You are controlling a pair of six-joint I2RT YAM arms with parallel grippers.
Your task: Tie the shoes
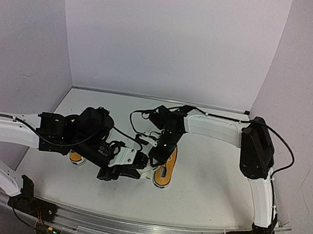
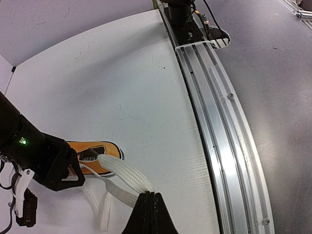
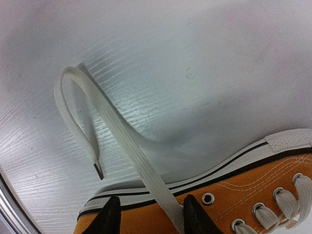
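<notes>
Top external: one orange-yellow shoe [image 1: 166, 169] lies mid-worktop [image 1: 210, 187], orange insole with a small dark logo patch showing, white sole edge at its near end. A second shoe [image 1: 75, 157] sits to its left, mostly hidden under the left arm [image 1: 5, 129], so only orange and white bits show. The right arm [image 1: 213, 127] reaches in from the right over the first shoe; both wrists crowd between the shoes and their tips are hard to read here. Left wrist: the left tool [image 2: 148, 212] has its fingers pressed together, pinching a flat white lace [image 2: 126, 176] that runs back to the shoe opening. Another strand curves on the worktop below it, and black arm housing covers part of the shoe. The aluminium rail [image 2: 214, 112] is on the right. Right wrist: the right tool [image 3: 152, 214] has its fingers spread over the shoe's side. A loose lace [image 3: 122, 136] passes between them, crosses the sole onto the worktop, loops back and ends in a dark tip. The shoe side shows orange canvas, pale stitching, metal eyelets and a white rubber sole with a dark stripe.
</notes>
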